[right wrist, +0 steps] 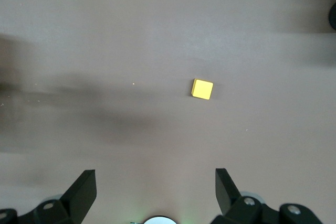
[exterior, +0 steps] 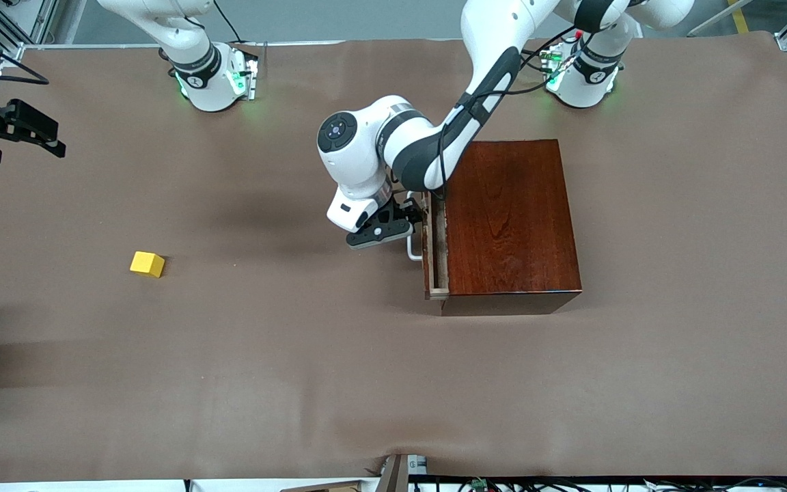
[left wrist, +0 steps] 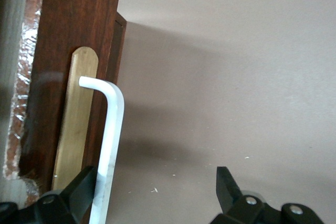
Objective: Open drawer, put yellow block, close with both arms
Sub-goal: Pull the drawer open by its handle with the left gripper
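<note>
The box point(exterior: 509, 219) sits toward the left arm's end of the table point(exterior: 366, 376); its drawer point(exterior: 436, 246) juts slightly out, facing the right arm's end; the left gripper point(exterior: 400, 222) is at the handle point(exterior: 412, 249); the block point(exterior: 147, 264) lies well apart, toward the right arm's end

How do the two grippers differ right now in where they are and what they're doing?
The left gripper is at the drawer's white handle, with the bar between its open fingers; the right gripper waits high over bare table at the right arm's end. The left is low, the right raised above the yellow block. Both are open.
</note>
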You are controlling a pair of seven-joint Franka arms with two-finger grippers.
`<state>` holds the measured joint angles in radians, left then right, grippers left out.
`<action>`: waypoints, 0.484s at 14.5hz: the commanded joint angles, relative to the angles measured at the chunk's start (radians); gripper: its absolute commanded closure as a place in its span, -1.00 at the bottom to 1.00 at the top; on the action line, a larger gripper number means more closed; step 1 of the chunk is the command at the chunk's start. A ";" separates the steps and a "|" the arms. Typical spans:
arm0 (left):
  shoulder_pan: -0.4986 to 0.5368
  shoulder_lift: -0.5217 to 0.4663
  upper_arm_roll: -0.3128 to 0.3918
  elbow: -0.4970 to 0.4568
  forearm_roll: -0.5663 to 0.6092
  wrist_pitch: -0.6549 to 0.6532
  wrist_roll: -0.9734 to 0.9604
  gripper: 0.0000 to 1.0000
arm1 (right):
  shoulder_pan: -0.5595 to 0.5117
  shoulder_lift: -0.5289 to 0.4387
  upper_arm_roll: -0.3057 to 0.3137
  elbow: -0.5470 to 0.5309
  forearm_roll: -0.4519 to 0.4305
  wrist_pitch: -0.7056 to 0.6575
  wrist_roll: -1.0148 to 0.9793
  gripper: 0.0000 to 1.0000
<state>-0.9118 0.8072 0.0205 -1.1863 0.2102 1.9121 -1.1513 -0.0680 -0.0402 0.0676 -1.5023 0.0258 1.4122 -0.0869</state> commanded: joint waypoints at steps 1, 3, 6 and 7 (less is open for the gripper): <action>-0.010 0.014 -0.001 0.027 0.011 0.053 -0.085 -1.00 | -0.013 0.006 0.003 0.017 0.031 -0.004 0.012 -1.00; -0.013 0.015 -0.001 0.028 0.011 0.062 -0.114 -1.00 | -0.019 0.008 0.001 0.016 0.031 -0.002 0.010 -1.00; -0.025 0.018 -0.002 0.028 0.011 0.090 -0.151 -1.00 | -0.039 0.017 0.001 0.020 0.031 -0.002 0.010 -1.00; -0.027 0.018 -0.002 0.028 0.011 0.090 -0.159 -1.00 | -0.038 0.016 0.001 0.020 0.029 -0.002 0.010 -1.00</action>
<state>-0.9245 0.8082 0.0175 -1.1862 0.2102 1.9851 -1.2705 -0.0887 -0.0360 0.0600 -1.5023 0.0363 1.4143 -0.0861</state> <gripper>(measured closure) 0.000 0.000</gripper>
